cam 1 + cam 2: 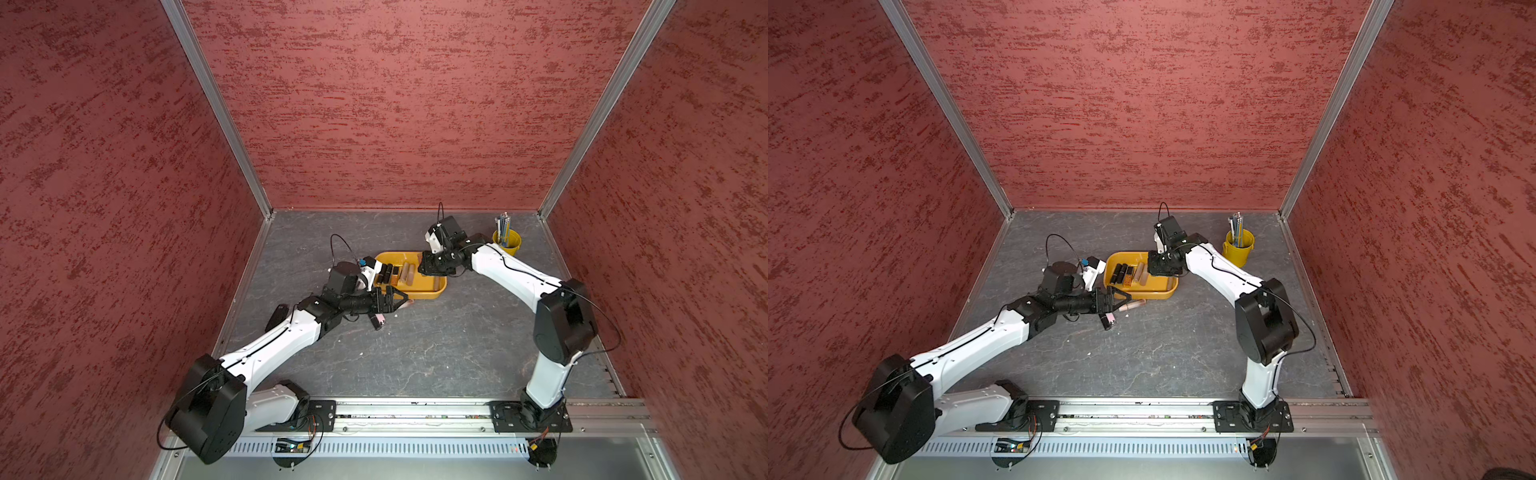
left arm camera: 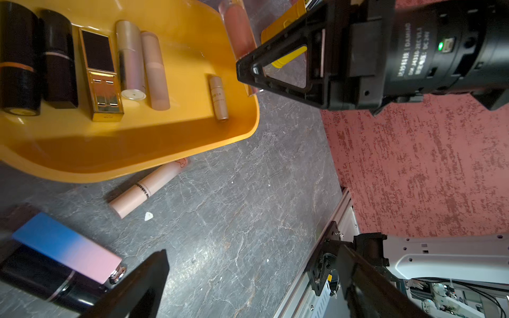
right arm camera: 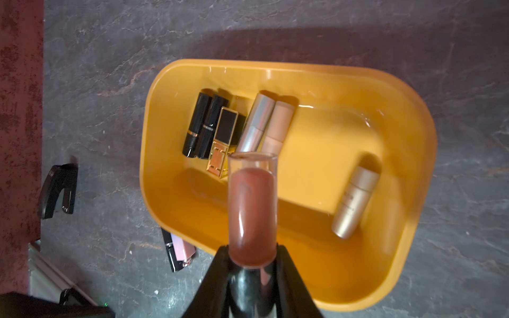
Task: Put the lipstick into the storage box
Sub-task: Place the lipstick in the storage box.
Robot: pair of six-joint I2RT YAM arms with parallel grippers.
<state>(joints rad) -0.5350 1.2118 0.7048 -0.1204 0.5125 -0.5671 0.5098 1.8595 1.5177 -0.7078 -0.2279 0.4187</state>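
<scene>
Gripping a glossy clear-capped brown lipstick (image 3: 253, 203) over the mustard storage box (image 3: 407, 256), right pincer (image 3: 252, 249); left pincer (image 1: 390, 311) wide apart, empty

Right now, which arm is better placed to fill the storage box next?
Right: the right claw is shut on a brown lipstick over the storage box; the left claw is open and empty beside it.

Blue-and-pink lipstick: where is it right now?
In the left wrist view the blue-and-pink lipstick lies on the table, outside the storage box, beside the pale pink tube and next to the open left gripper.
</scene>
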